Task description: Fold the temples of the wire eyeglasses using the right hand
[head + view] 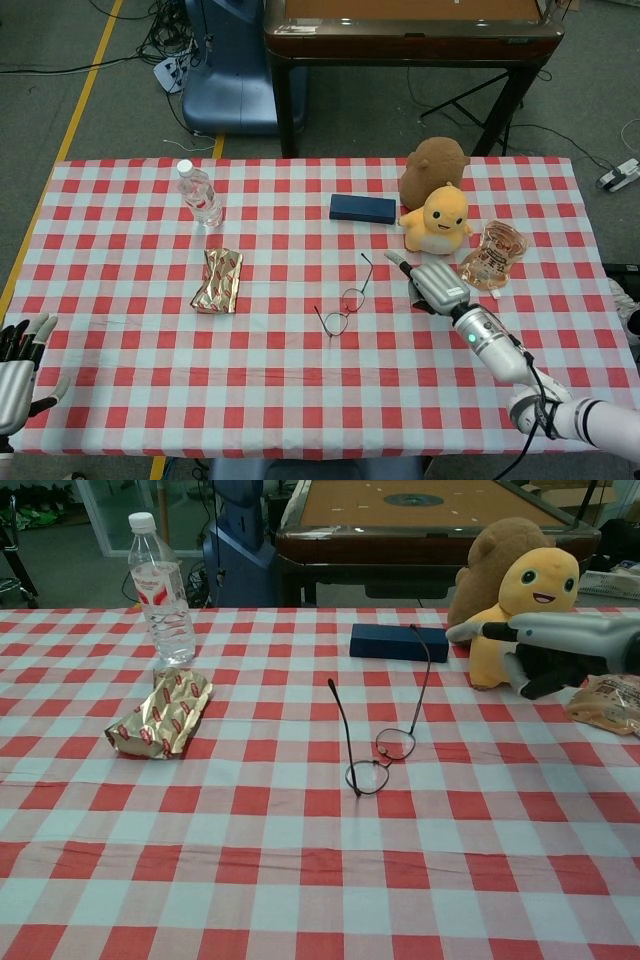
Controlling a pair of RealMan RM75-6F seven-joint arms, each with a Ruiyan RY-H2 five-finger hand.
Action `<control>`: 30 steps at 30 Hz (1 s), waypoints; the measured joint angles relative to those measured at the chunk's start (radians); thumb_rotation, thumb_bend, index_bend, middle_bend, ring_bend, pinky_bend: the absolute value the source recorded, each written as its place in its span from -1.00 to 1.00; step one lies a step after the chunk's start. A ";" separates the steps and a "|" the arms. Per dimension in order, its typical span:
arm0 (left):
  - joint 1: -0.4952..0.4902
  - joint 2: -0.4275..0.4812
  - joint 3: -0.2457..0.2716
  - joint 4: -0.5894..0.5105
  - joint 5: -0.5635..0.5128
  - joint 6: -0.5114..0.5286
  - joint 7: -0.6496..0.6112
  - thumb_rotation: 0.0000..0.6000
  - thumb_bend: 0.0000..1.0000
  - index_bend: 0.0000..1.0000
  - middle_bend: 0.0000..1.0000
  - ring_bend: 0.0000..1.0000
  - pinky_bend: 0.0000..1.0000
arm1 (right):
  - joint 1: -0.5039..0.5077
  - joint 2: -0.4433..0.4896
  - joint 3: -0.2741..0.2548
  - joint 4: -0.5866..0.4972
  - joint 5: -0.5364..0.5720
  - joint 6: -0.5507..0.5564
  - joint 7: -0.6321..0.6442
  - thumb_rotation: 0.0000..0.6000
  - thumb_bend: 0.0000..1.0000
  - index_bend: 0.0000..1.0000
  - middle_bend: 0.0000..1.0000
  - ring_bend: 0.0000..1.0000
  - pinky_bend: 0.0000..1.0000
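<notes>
While one finger points, the right hand seemingly curls closed, empty, beside the eyeglasses.

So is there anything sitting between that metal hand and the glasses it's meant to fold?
Nothing visible. The right hand hovers to the right of the wire eyeglasses, with only bare checkered tablecloth between them. The yellow plush toy sits behind the hand, off that path.

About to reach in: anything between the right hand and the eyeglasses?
Nothing: bare checked tablecloth separates the right hand from the eyeglasses, clearest in the head view.
</notes>
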 measured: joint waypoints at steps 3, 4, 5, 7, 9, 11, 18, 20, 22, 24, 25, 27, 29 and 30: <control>0.002 0.001 0.000 0.001 -0.001 0.003 -0.001 1.00 -0.42 -1.00 -1.00 -0.98 -1.00 | 0.017 -0.006 0.002 0.002 -0.010 -0.022 0.005 1.00 1.00 -1.00 1.00 1.00 1.00; 0.003 0.001 0.000 0.001 -0.002 0.003 -0.002 1.00 -0.42 -1.00 -1.00 -0.98 -1.00 | 0.020 -0.007 0.001 0.001 -0.013 -0.029 0.006 1.00 1.00 -1.00 1.00 1.00 1.00; 0.003 0.001 0.000 0.002 -0.003 0.003 -0.003 1.00 -0.42 -1.00 -1.00 -0.98 -1.00 | 0.024 -0.008 -0.002 -0.002 -0.016 -0.038 0.007 1.00 1.00 -1.00 1.00 1.00 1.00; 0.005 0.001 0.000 0.005 -0.005 0.003 -0.005 1.00 -0.42 -1.00 -1.00 -0.98 -1.00 | 0.030 -0.010 -0.008 -0.008 -0.022 -0.050 0.008 1.00 1.00 -1.00 1.00 1.00 1.00; 0.006 0.001 0.001 0.006 -0.005 0.003 -0.007 1.00 -0.42 -1.00 -1.00 -0.98 -1.00 | 0.033 -0.015 -0.015 -0.016 -0.028 -0.057 0.009 1.00 1.00 -1.00 1.00 1.00 1.00; 0.007 0.001 0.001 0.007 -0.005 0.003 -0.010 1.00 -0.42 -1.00 -1.00 -0.98 -1.00 | 0.033 -0.020 -0.021 -0.025 -0.036 -0.058 0.010 1.00 1.00 -1.00 1.00 1.00 1.00; 0.011 0.004 0.002 0.011 -0.002 0.009 -0.023 1.00 -0.42 -1.00 -1.00 -0.98 -1.00 | 0.031 -0.053 -0.051 -0.046 -0.065 -0.057 0.001 1.00 1.00 -1.00 1.00 1.00 1.00; 0.013 0.004 0.003 0.013 -0.001 0.010 -0.025 1.00 -0.42 -1.00 -1.00 -0.98 -1.00 | 0.030 -0.066 -0.057 -0.045 -0.067 -0.060 -0.002 1.00 1.00 -1.00 1.00 1.00 1.00; 0.014 0.003 0.004 0.015 -0.001 0.011 -0.029 1.00 -0.42 -1.00 -1.00 -0.98 -1.00 | 0.030 -0.079 -0.061 -0.040 -0.067 -0.064 -0.002 1.00 1.00 -1.00 1.00 1.00 1.00; 0.015 0.002 0.004 0.017 -0.001 0.010 -0.032 1.00 -0.42 -1.00 -1.00 -0.98 -1.00 | 0.031 -0.097 -0.066 -0.030 -0.065 -0.072 -0.002 1.00 1.00 -1.00 1.00 1.00 1.00; 0.015 0.002 0.005 0.018 -0.001 0.009 -0.033 1.00 -0.42 -1.00 -1.00 -0.98 -1.00 | 0.032 -0.104 -0.068 -0.025 -0.064 -0.077 -0.001 1.00 1.00 -1.00 1.00 1.00 1.00; 0.015 0.003 0.005 0.021 -0.002 0.007 -0.036 1.00 -0.42 -1.00 -1.00 -0.98 -1.00 | 0.035 -0.122 -0.072 -0.010 -0.061 -0.089 0.000 1.00 1.00 -1.00 1.00 1.00 1.00; 0.016 0.004 0.006 0.022 -0.003 0.007 -0.037 1.00 -0.42 -1.00 -1.00 -0.98 -1.00 | 0.038 -0.141 -0.075 0.005 -0.057 -0.100 0.004 1.00 1.00 -1.00 1.00 1.00 1.00; 0.017 0.005 0.006 0.022 -0.003 0.008 -0.039 1.00 -0.42 -1.00 -1.00 -0.98 -1.00 | 0.039 -0.149 -0.075 0.011 -0.056 -0.103 0.007 1.00 1.00 -1.00 1.00 1.00 1.00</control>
